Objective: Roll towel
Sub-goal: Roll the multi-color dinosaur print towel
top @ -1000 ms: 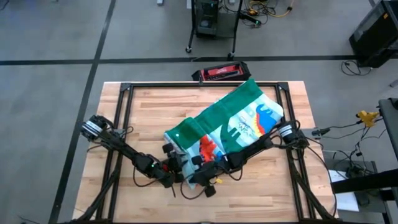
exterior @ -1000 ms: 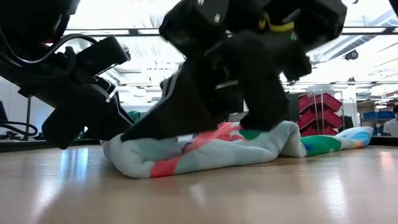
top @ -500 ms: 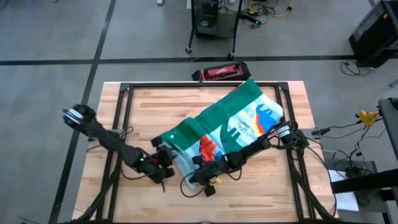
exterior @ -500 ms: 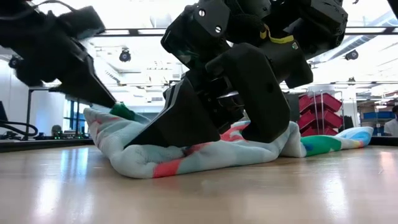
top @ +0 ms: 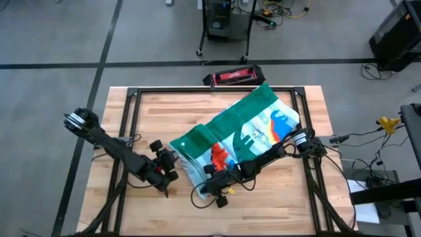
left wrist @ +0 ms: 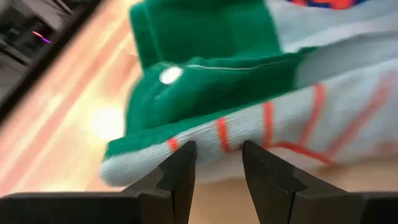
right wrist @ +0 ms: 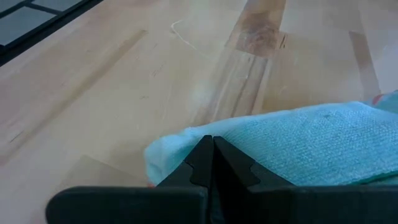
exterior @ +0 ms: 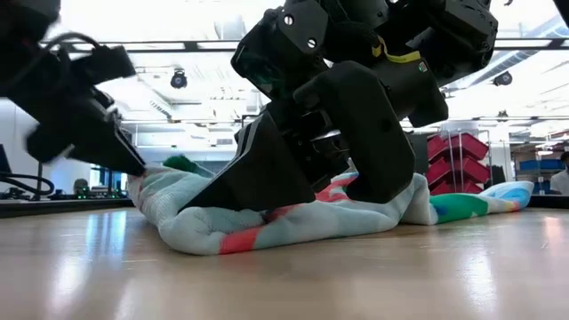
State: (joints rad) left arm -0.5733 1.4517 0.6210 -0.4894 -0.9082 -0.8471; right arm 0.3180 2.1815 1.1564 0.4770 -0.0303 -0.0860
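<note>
High view shows you the towel (top: 240, 135) lying diagonally on the worktop (top: 164, 112) with only its near end folded over, most rolling left; your right end effector (top: 209, 186), fingers together, presses that fold, while your left end effector (top: 172, 160), fingers apart and empty, sits just beside it.

One dinosaur-printed striped towel with green border (top: 247, 128); one wooden table (top: 151, 108); two dark two-finger grippers, left (top: 172, 160) and right (top: 209, 186).
</note>
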